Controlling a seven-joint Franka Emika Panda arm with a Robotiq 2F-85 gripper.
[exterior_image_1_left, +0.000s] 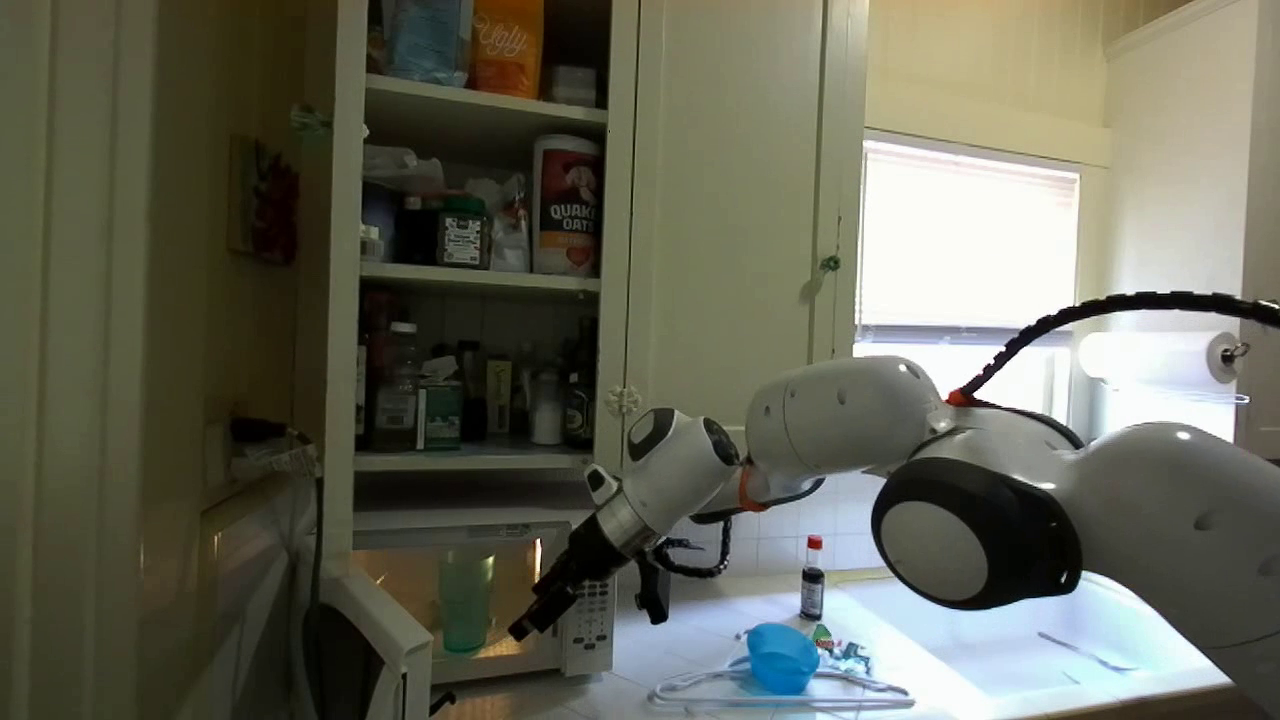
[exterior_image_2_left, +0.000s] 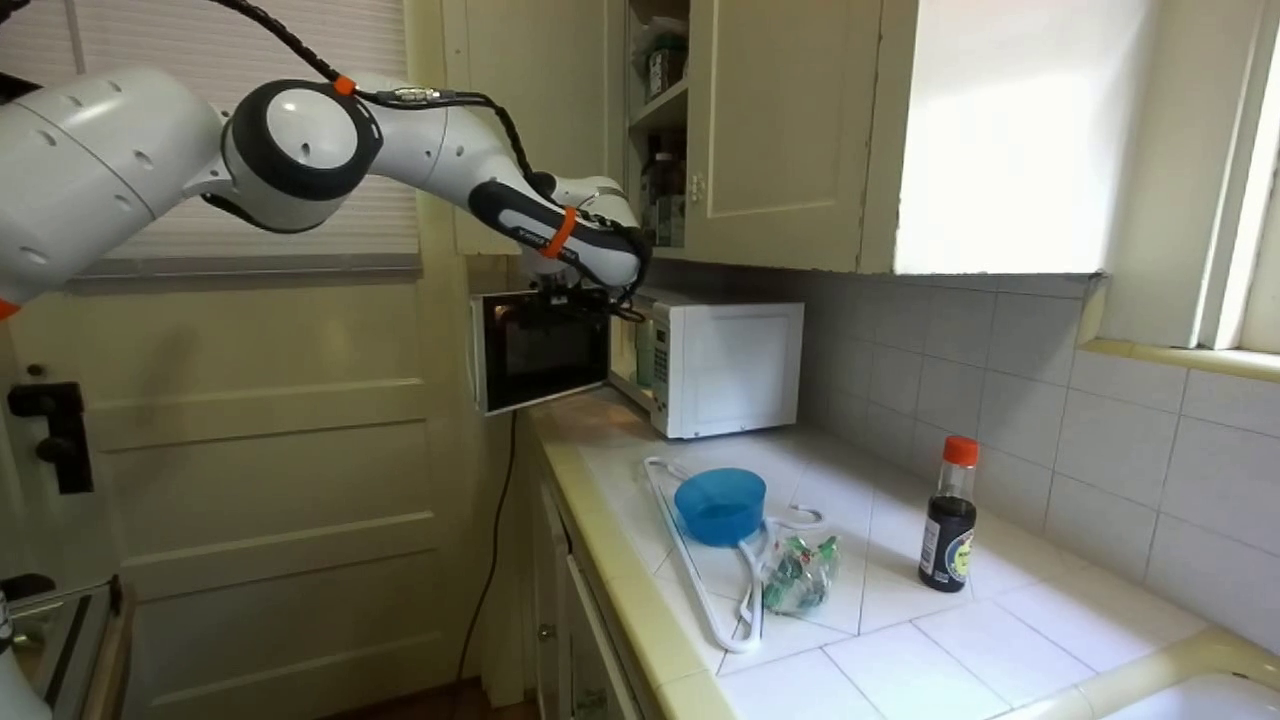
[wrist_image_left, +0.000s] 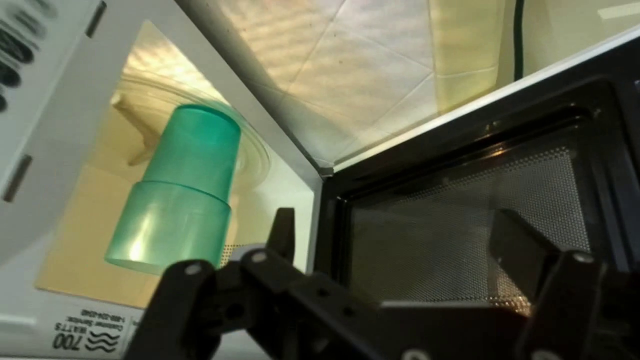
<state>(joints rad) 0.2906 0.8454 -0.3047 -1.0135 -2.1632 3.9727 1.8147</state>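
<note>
Standing upright inside the microwave (exterior_image_2_left: 735, 370) is the green cup (wrist_image_left: 172, 205). The tool (wrist_image_left: 395, 220) is positioned before the microwave's front opening, near but apart from the cup, its jaws spread wide. The door (exterior_image_2_left: 545, 355) stands open at the microwave's front. On the surface (exterior_image_2_left: 900, 665), near the microwave, a blue bowl (exterior_image_2_left: 720, 505) sits over a white hanger (exterior_image_2_left: 690, 563); a plastic packet (exterior_image_2_left: 803, 575) and a red-capped bottle (exterior_image_2_left: 948, 530) are located farther from the microwave. Above the microwave, a cupboard shelf (exterior_image_1_left: 470, 461) carries bottles (exterior_image_1_left: 396, 390) and containers (exterior_image_1_left: 546, 408).

The cup (wrist_image_left: 175, 200) is green, the microwave (exterior_image_2_left: 735, 370) white, end effector (wrist_image_left: 395, 227) black.
</note>
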